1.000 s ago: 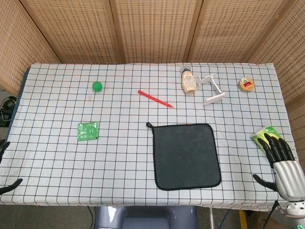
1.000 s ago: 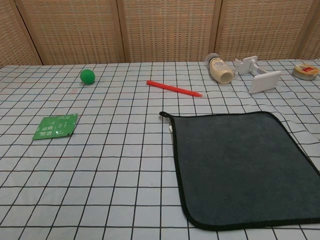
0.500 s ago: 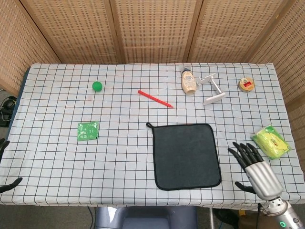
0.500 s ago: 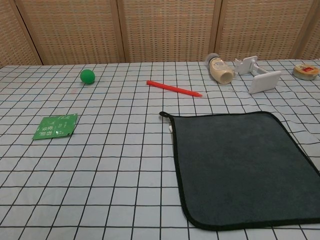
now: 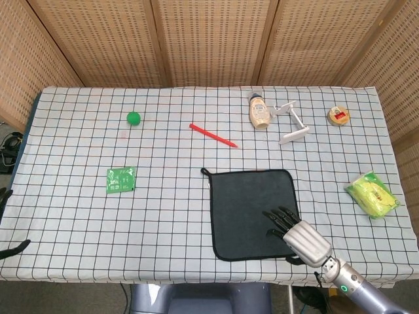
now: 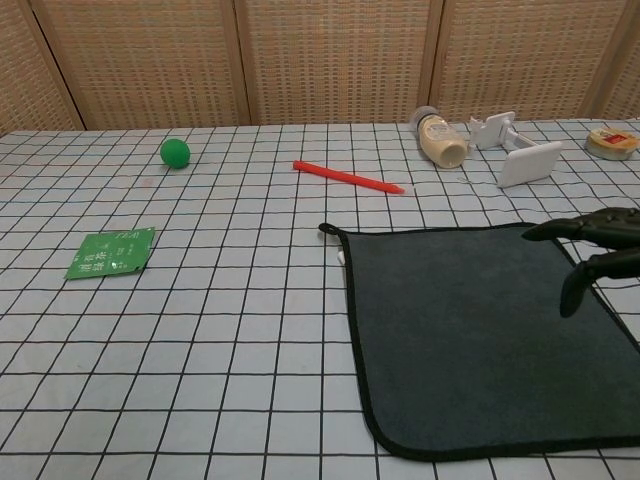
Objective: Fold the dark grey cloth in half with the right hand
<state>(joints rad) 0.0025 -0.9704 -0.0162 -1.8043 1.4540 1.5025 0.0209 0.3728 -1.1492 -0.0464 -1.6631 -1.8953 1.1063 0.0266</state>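
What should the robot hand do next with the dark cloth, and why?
Probably lower the right hand to the dark grey cloth's right edge and pinch it. The cloth lies flat and unfolded, and the hand hangs over its near right part with fingers spread, holding nothing; whether it touches the cloth is unclear.

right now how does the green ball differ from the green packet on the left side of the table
The green ball is round and plain; the green packet is flat, roughly square and carries pale printing. The ball sits farther back, toward the screen wall; the packet lies nearer the front edge. The ball also looks smaller across than the packet. Both are green, rest on the checked tablecloth, and lie well clear of either robot hand.
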